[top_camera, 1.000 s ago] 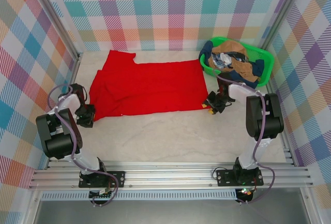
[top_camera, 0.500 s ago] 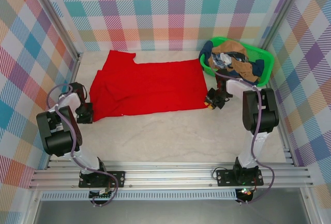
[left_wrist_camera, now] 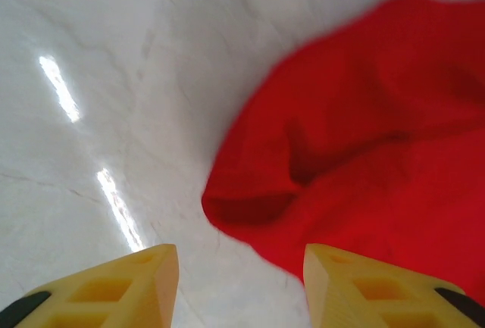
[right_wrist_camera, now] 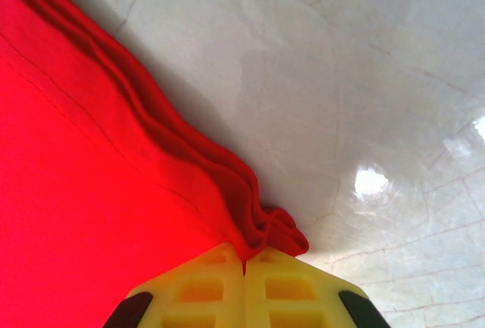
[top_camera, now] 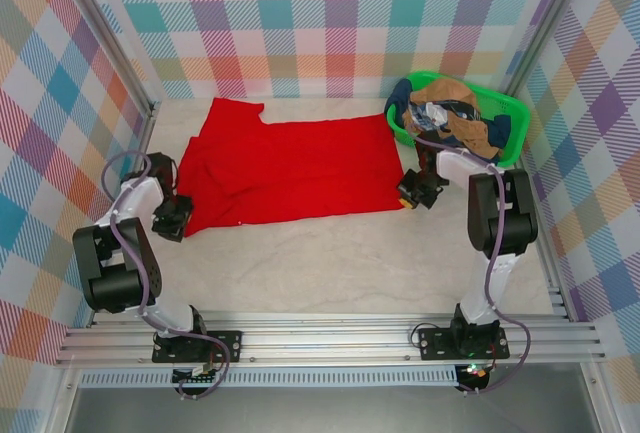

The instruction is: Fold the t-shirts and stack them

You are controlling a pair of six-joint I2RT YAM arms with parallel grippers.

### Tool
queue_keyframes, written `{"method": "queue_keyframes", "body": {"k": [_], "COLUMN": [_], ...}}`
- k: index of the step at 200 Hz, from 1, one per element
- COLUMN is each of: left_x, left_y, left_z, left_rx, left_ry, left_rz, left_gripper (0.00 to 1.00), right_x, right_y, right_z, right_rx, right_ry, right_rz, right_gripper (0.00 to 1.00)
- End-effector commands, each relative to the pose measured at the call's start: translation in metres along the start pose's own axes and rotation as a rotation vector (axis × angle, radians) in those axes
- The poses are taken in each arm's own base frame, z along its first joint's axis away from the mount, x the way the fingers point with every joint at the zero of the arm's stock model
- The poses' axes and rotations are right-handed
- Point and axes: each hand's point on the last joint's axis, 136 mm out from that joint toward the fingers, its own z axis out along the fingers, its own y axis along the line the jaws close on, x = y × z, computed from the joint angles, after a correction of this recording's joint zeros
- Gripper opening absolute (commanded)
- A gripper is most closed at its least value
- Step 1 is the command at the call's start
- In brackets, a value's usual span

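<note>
One red t-shirt (top_camera: 290,168), right gripper (right_wrist_camera: 244,265) pinching its corner, left gripper (left_wrist_camera: 239,258) parted beside edge.

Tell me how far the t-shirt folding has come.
Done: the red t-shirt is folded in half lengthwise. In hand: the right hand is shut on one corner, the left hand open beside the opposite one. Left: folding it further, then the shirts in the green basket.

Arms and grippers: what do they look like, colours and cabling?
The left arm and right arm each have bulky black joint housings, white links and a looping purplish-grey cable. The left gripper and right gripper have yellow wedge-shaped fingers with moulded cut-outs and black patches at their bases.
</note>
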Motion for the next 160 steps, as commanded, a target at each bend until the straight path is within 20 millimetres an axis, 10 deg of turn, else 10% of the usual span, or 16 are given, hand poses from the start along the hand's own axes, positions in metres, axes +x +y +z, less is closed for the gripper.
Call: {"method": "queue_keyframes", "body": {"k": [1, 92, 160], "left_x": [0.017, 0.005, -0.011], "left_y": [0.002, -0.013, -0.015], "left_z": [0.001, 0.021, 0.017], "left_rx": [0.036, 0.009, -0.028], "left_ry": [0.064, 0.027, -0.037], "left_rz": [0.17, 0.408, 0.427], "left_gripper": [0.47, 0.37, 0.1], "right_x": [0.001, -0.001, -0.001], "right_y": [-0.014, -0.009, -0.012], "right_z": [0.006, 0.008, 0.007], "right_rx": [0.081, 0.074, 0.082], "right_ry": [0.017, 0.03, 0.026], "right_rz": [-0.022, -0.024, -0.023], "right_gripper": [0.0, 0.0, 0.0]}}
